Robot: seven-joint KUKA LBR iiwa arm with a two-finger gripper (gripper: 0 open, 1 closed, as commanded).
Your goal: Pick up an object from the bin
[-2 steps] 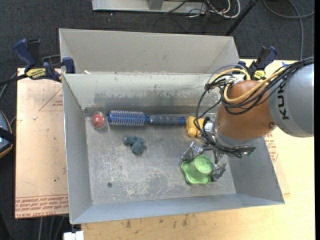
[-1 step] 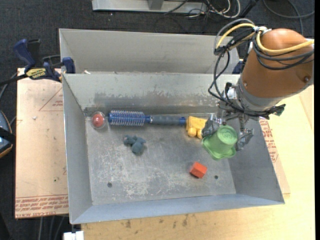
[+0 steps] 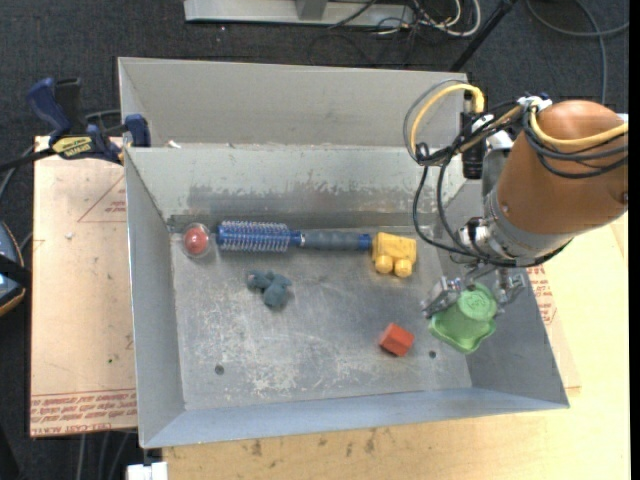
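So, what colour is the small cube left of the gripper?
The cube is red, in the camera view.

Bright, even light from above; shadows soft, short (faint sheen on bin [image 3: 300, 183] back wall).

bin [image 3: 300, 363]: was dull grey metal, scuffed up
green lump [image 3: 468, 320]: looked like shiny plastic
arm cover [image 3: 565, 178]: was smooth, kinda glossy

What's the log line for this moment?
gripper | over green lump, right side of bin | nearest neighbour: red block
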